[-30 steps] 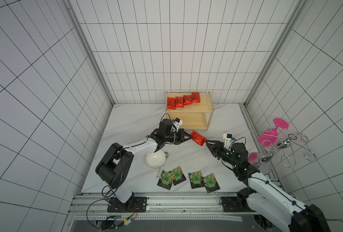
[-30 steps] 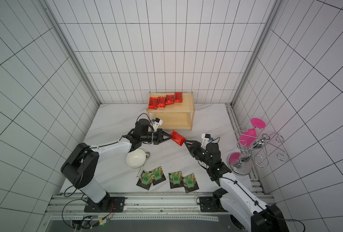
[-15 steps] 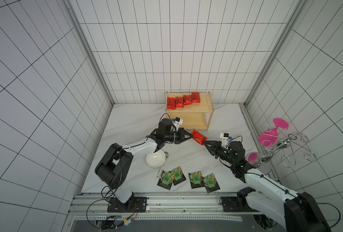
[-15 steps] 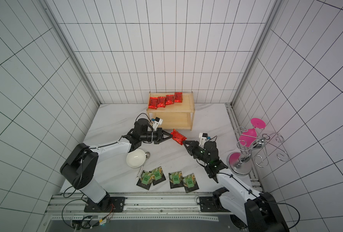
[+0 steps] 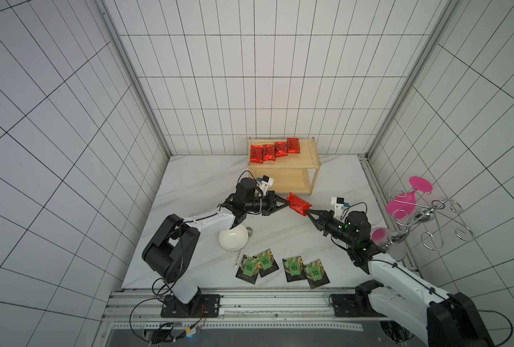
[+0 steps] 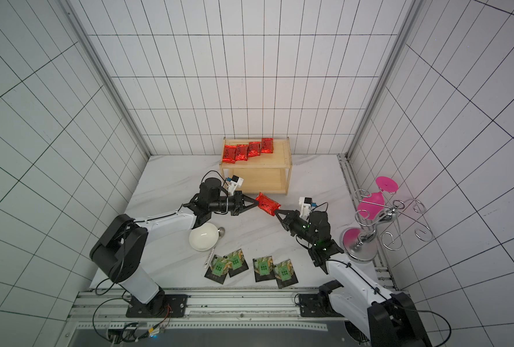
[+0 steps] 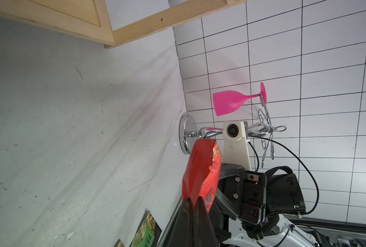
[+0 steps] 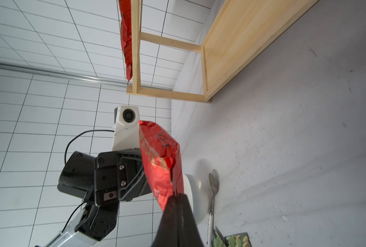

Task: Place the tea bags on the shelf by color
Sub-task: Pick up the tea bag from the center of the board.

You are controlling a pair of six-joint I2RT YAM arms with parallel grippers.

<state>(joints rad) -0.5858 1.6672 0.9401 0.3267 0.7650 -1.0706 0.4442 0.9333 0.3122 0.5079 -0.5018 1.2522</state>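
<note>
A red foil tea bag (image 5: 299, 204) (image 6: 267, 204) hangs above the table, just in front of the wooden shelf (image 5: 305, 163). My left gripper (image 5: 286, 204) (image 7: 192, 201) is shut on one end of it, and my right gripper (image 5: 307, 212) (image 8: 176, 195) is shut on the opposite end. The wrist views show the same tea bag (image 7: 201, 171) (image 8: 159, 158) pinched edge-on. Several red tea bags (image 5: 274, 149) lie in a row on the shelf's top tier; its lower tier is bare. Several black tea bags with green labels (image 5: 292, 266) lie near the table's front edge.
A white bowl (image 5: 233, 238) sits under my left forearm, with a white-handled spoon (image 5: 240, 260) beside it. A chrome wire glass rack (image 5: 415, 216) holding one pink glass (image 5: 400, 202) stands at the right wall, close to my right arm.
My right gripper reached in to the far end of the red tea bag and closed on it. The left gripper stayed shut on its end, almost still.
</note>
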